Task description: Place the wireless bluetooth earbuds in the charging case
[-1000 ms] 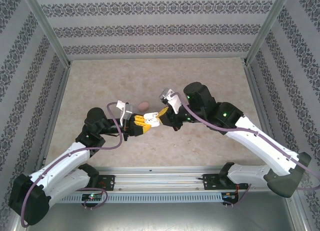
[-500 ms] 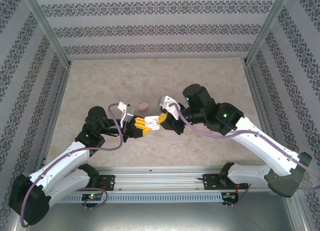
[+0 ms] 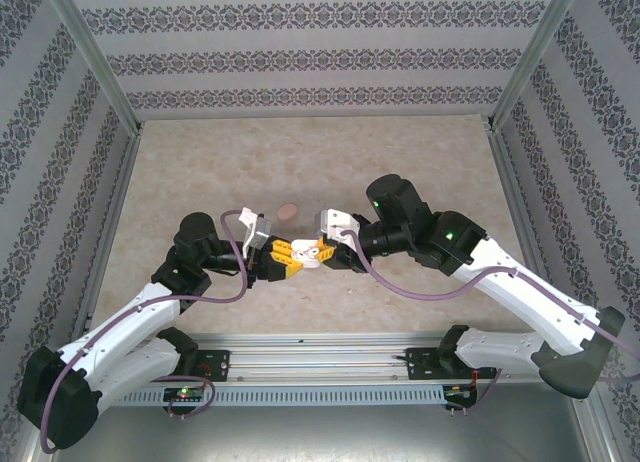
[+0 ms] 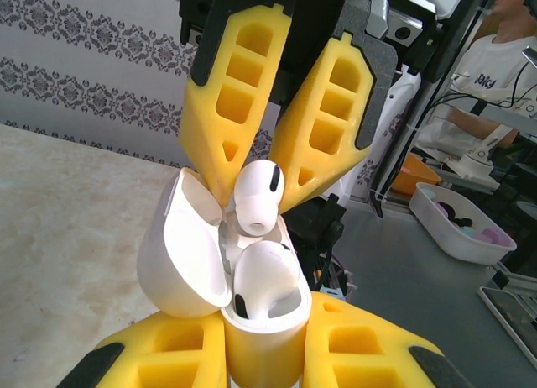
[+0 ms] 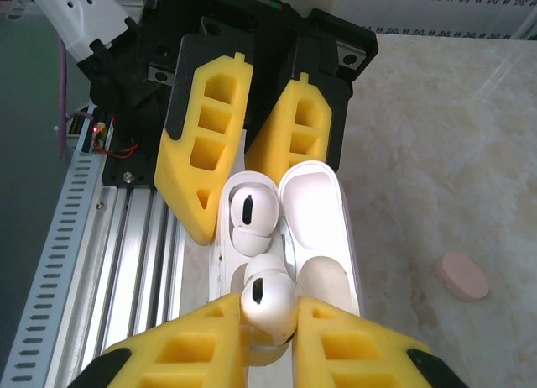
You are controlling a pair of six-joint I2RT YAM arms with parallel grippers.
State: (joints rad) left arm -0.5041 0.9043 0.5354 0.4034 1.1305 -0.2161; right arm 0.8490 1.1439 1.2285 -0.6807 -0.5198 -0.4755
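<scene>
My left gripper (image 3: 288, 259) is shut on the body of the white charging case (image 4: 180, 254), which it holds upright with the lid swung open. One white earbud (image 4: 264, 275) sits in a slot of the case. My right gripper (image 5: 268, 311) is opening around a second white earbud (image 5: 268, 297), and its yellow pads are at both sides. That earbud (image 4: 258, 195) hangs at the mouth of the other slot, its stem end inside the case (image 5: 315, 199). Both grippers meet tip to tip above the table's near middle, where the right gripper (image 3: 325, 250) faces left.
A small pale pink oval object (image 3: 289, 210) lies on the marble tabletop just beyond the grippers; it shows again as the pink oval (image 5: 462, 275) in the right wrist view. An aluminium rail (image 3: 320, 357) runs along the near edge. Patterned walls enclose the table.
Both grippers have shifted a little nearer and lower. The right gripper has brought its earbud down onto the open case held by the left one.
</scene>
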